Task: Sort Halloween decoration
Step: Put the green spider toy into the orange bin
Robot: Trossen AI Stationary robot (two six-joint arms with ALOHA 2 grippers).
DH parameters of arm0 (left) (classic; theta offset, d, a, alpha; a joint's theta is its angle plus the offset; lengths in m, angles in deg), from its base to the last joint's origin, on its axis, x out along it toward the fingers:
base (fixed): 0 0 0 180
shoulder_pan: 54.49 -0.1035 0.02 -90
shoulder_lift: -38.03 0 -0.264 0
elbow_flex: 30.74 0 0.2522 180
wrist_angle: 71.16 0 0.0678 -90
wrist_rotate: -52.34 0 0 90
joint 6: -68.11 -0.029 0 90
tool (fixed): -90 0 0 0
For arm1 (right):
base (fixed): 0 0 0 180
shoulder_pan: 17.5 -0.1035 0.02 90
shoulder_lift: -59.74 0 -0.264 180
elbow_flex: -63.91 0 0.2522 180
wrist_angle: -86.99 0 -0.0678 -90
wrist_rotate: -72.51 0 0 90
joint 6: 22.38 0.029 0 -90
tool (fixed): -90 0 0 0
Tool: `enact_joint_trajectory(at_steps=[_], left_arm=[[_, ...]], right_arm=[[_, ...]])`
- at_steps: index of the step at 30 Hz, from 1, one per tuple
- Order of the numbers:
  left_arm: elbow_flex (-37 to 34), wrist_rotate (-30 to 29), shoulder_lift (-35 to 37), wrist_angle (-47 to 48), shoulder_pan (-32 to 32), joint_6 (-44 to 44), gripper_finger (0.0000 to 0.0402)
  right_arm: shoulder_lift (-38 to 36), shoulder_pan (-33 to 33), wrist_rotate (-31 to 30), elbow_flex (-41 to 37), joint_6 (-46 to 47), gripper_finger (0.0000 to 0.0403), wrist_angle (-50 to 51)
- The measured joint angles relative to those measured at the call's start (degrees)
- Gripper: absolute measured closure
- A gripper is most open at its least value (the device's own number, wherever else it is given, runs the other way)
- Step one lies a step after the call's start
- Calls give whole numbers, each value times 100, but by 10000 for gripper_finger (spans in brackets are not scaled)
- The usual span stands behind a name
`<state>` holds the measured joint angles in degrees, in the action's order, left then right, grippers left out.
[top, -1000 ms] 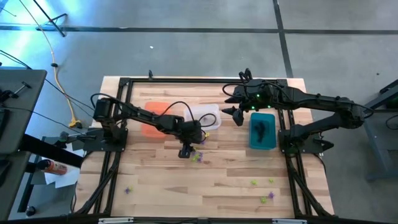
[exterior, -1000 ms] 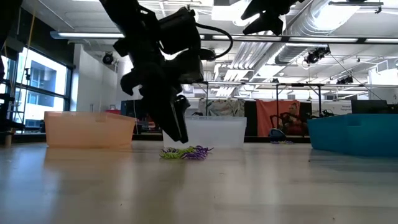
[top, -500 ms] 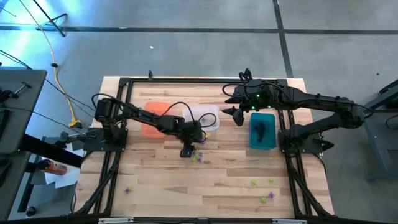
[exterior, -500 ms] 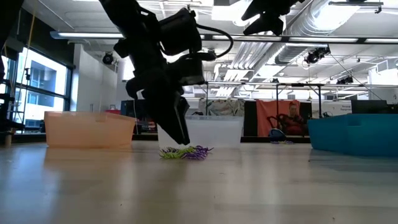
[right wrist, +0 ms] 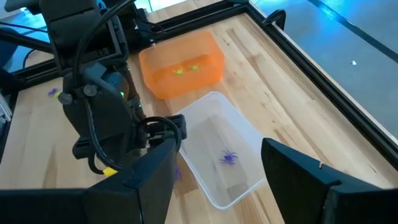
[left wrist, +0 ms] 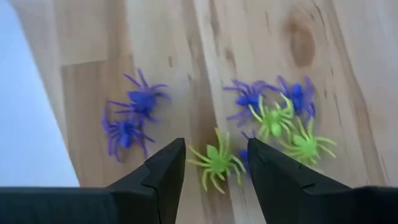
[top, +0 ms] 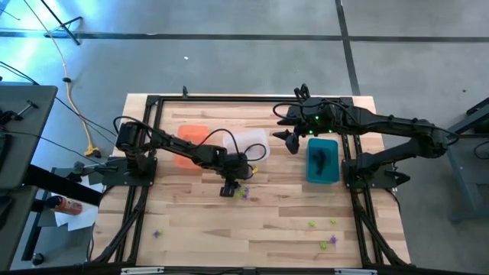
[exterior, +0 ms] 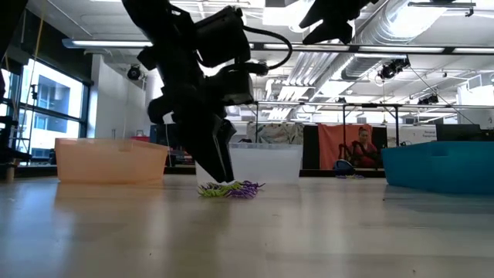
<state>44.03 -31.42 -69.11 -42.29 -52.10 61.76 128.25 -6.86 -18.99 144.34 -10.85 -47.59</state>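
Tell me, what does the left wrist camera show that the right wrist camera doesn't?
Only the left wrist view shows the green spider between the left end effector's open fingers, with purple spiders beside it. Only the right wrist view shows the orange bin, the one purple spider in the clear bin, and the waiting right end effector. Both show the wooden table.

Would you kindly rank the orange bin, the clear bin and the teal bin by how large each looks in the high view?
From largest to smallest:
1. Teal bin, fully in sight.
2. Clear bin and orange bin: unsure, since the left arm crosses over both, hiding part of each.
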Motion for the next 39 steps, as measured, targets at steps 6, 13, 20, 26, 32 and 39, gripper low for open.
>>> enact_joint_trajectory(at_steps=[6, 13, 20, 26, 32, 39], left_arm=[[1, -39, 0, 4, -56, 121, 266], [7, -67, -93, -8, -23, 122, 276], [17, -171, -198, -19, 5, 179, 283], [4, -241, -117, 23, -39, 83, 344], [-2, -158, 118, 24, -147, 76, 395], [0, -140, 775, 43, -391, 34, 401]], right_arm=[[0, 0, -2, 0, 8, 171, 26], [0, 0, -2, 0, 13, 171, 31], [0, 0, -4, 0, 40, 171, 44], [0, 0, -4, 0, 42, 171, 66], [0, 0, -4, 0, 39, 171, 75], [0, 0, -4, 0, -2, 171, 75]])
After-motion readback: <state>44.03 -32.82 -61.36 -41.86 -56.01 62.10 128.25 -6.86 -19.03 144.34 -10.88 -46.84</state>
